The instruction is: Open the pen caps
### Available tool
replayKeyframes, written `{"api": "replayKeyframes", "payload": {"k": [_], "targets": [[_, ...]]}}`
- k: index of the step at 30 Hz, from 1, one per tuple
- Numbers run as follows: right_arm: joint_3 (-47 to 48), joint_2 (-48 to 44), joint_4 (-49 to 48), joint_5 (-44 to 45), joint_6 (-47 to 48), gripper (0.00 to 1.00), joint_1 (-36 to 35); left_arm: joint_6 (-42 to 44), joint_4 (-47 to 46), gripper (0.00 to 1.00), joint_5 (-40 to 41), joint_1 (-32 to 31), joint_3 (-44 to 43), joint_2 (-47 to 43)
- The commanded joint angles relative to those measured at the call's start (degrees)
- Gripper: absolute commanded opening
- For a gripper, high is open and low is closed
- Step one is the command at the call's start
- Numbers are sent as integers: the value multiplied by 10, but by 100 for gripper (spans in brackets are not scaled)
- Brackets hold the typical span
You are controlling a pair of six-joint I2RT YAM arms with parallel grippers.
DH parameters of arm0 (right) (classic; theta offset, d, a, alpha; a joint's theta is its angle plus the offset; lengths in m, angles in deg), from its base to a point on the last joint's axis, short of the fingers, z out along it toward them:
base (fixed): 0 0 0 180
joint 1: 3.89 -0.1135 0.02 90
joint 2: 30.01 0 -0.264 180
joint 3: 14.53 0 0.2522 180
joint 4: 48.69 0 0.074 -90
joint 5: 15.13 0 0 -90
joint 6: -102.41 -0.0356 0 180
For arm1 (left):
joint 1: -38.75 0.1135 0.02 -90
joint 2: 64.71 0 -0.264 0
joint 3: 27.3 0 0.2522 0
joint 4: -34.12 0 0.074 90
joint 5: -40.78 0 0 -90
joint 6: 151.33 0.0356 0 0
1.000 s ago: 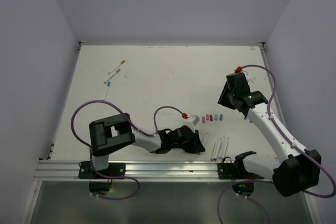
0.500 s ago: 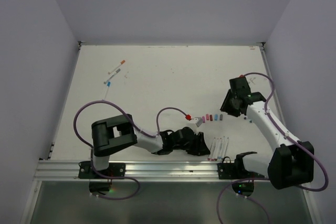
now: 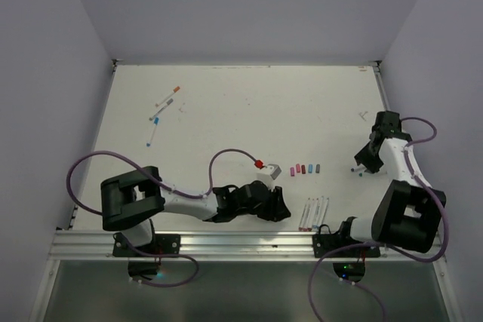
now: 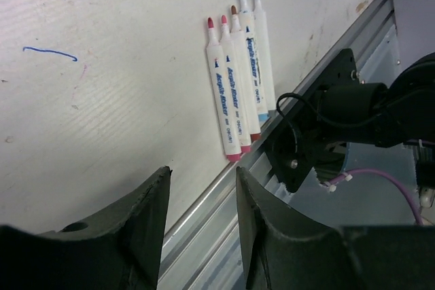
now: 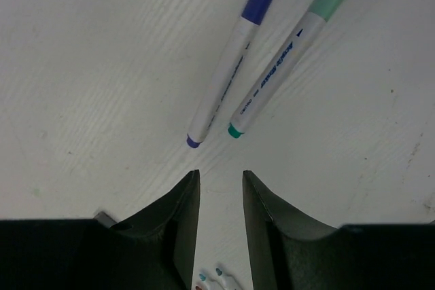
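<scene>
Currently L gripper [image 4: 202,219], R gripper [image 5: 221,219] empty, jaws apart; two seemingly capped pens [image 5: 220,86] by R.

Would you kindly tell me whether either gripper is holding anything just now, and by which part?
Nothing is held. The left gripper and the right gripper both show open fingers with nothing between them.

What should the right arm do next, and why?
Probably ease the right gripper forward and down onto the blue-capped pen, which lies just ahead of its open jaws. That pen and the green-capped pen beside it both have caps on.
</scene>
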Motion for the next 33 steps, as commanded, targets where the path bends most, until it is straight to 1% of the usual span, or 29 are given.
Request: {"api": "replayKeyframes", "payload": {"k": [1,5,8,12,18,25,33], "targets": [[19,26,-15,17,-7,35,26,39,40,46,49,-3,7,-56],[20,36,-51,22,-12,34,51,46,60,47,57,-3,13,-81],[25,38,-59,36,-8,34,72,48,67,47,59,-3,12,-88],[34,43,-75,34,4,33,101,53,72,48,59,-3,6,-79],[47,95,-89,3,9,31,128,55,69,48,41,-2,-16,-58],[52,128,-119,-3,5,30,131,65,77,48,29,-2,-24,-55],[64,157,-130,-12,2,30,130,68,75,49,32,-2,-15,-66]]}}
